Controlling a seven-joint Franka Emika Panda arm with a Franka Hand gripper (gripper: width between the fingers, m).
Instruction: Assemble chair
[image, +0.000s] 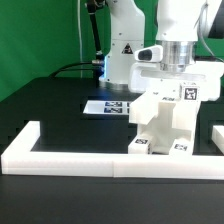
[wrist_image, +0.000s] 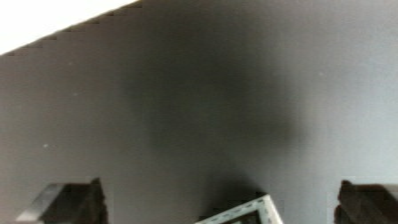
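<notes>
Two views: exterior and wrist.
Chair (image: 163, 122): blocky white tagged structure stands against the border wall (image: 70, 157), at the exterior view's right.
Gripper (image: 176, 92): is low behind the chair; fingertips hidden, grip state cannot be told there.
Wrist view only: two dark fingers (wrist_image: 63, 200) stand wide apart, released, over the black table (wrist_image: 196, 110); a tag corner between them is cut off.
Exterior only: marker board (image: 105, 105) behind the chair.

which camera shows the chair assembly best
The exterior view: the chair stands whole against the white border wall, tags visible, with the gripper right behind it. The wrist view catches only a corner of a tagged part at the frame edge.
</notes>
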